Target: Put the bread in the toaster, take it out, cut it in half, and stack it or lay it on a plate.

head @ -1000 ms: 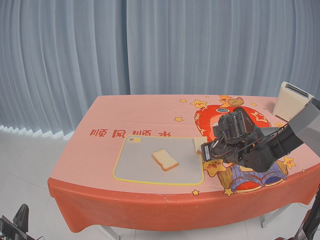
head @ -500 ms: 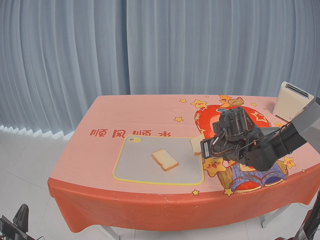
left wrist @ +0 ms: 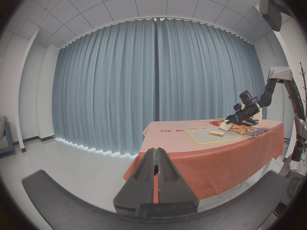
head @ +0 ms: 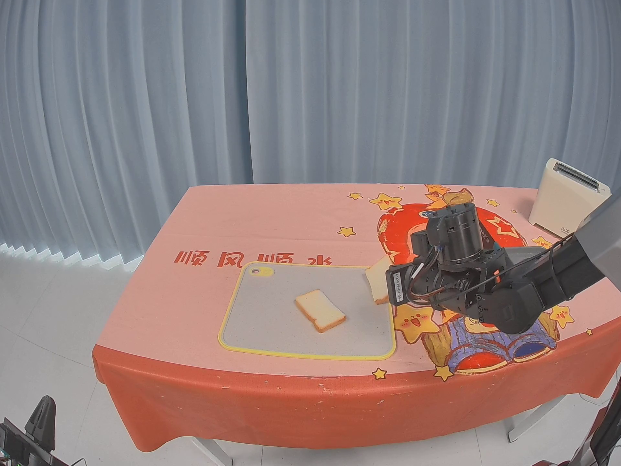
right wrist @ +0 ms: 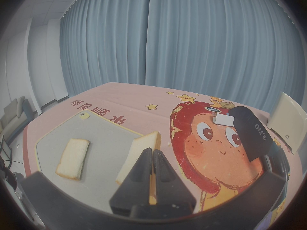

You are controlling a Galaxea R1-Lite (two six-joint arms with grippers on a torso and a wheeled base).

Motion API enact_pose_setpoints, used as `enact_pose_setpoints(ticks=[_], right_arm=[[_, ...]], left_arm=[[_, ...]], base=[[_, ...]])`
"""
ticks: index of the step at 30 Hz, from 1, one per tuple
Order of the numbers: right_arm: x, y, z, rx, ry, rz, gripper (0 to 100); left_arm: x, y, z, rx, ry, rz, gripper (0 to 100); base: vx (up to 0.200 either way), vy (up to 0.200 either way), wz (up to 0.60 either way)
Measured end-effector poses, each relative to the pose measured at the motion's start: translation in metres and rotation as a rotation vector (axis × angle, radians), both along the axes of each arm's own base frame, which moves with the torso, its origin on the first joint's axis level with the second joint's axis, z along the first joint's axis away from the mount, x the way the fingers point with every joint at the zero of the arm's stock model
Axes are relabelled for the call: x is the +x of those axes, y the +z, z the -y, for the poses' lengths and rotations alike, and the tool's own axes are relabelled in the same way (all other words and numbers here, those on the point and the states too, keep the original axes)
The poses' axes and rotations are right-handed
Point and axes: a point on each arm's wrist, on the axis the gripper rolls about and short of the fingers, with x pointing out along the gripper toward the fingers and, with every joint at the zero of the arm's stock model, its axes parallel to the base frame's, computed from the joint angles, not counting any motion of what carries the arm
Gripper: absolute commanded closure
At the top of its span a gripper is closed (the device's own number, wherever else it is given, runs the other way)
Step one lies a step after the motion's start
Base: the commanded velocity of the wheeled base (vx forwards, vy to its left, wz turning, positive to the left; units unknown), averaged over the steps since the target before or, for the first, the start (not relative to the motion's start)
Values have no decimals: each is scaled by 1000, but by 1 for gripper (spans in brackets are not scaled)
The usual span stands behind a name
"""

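Mid-frame, a spare slice (head: 319,310) lies flat on the cutting board (head: 265,331). At its right edge the right gripper (right wrist: 153,155) is clamped on the tilted bread (head: 376,278). Best turn it upright, edge-down, before lining up with the toaster (head: 566,197) slot, far upper right.

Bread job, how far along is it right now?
Done: hard to say. One bread piece lies flat on the cutting board, away from the toaster. Whether it's toasted or cut I cannot tell. In hand: the right gripper is shut on a second piece, tilted at the board's right edge. Left: at least the final plating.
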Motion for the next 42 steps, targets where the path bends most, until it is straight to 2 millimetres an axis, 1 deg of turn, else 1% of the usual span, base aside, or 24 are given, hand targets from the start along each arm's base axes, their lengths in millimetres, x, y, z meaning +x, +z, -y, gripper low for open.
enact_pose_setpoints(ticks=[4,8,16,21,25,30,38,42], right_arm=[[-6,4,-6,14,16,4,100],[-9,2,-10,14,25,-6,100],[-9,-11,-15,21,19,-43,100],[-8,-12,-17,27,19,-41,100],[-9,-5,-17,49,14,-28,100],[-12,9,-16,83,14,1,100],[-16,22,-12,119,2,21,100],[-22,29,-7,131,-1,31,100]], left_arm=[[0,0,0,0,0,0,100],[0,0,0,0,0,0,100],[0,0,0,0,0,0,100],[0,0,0,0,0,0,100],[0,0,0,0,0,0,100],[0,0,0,0,0,0,100],[0,0,0,0,0,0,100],[0,0,0,0,0,0,100]], base=[[0,0,0],[0,0,0],[0,0,0],[0,0,0],[0,0,0],[0,0,0],[0,0,0],[0,0,0]])
